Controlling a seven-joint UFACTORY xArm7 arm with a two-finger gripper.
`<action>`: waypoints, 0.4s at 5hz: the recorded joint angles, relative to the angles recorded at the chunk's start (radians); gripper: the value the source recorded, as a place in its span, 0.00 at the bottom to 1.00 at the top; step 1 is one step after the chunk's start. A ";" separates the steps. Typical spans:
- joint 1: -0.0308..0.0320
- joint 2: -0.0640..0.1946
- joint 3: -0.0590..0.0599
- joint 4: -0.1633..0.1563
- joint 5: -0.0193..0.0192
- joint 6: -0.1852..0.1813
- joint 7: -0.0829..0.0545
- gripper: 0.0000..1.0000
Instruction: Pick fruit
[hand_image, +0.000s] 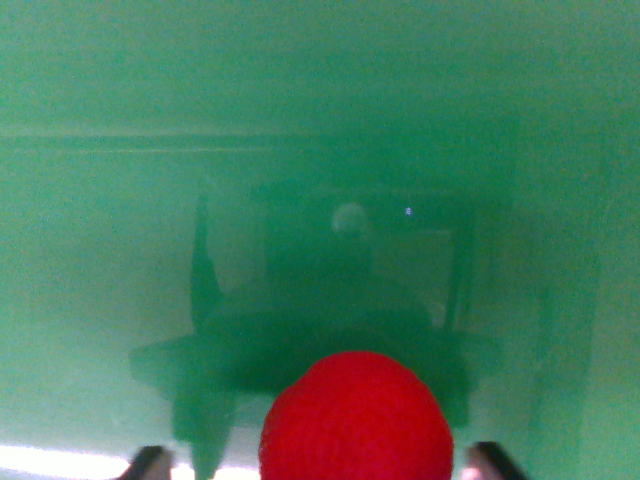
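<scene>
A round red fruit (356, 418) with a slightly rough skin fills the bottom centre of the wrist view and rests on a glossy green surface (320, 80). My gripper (320, 464) is right over it. Only the two dark fingertips show, one at the bottom left (150, 464) and one at the bottom right (492, 462), with the fruit between them. A gap shows between the left fingertip and the fruit, and the right fingertip is close to it. The jaws stand open. The fruit's lower part is cut off by the frame edge.
The shiny green surface mirrors a dark blurred shape of the gripper and camera (340, 290) just beyond the fruit. A faint straight seam (160, 140) crosses the surface farther away. A bright strip (60, 462) lies at the bottom left edge.
</scene>
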 joint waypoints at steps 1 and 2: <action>-0.0004 -0.012 0.000 0.018 0.0016 0.030 -0.002 1.00; -0.0004 -0.012 0.000 0.018 0.0016 0.030 -0.002 1.00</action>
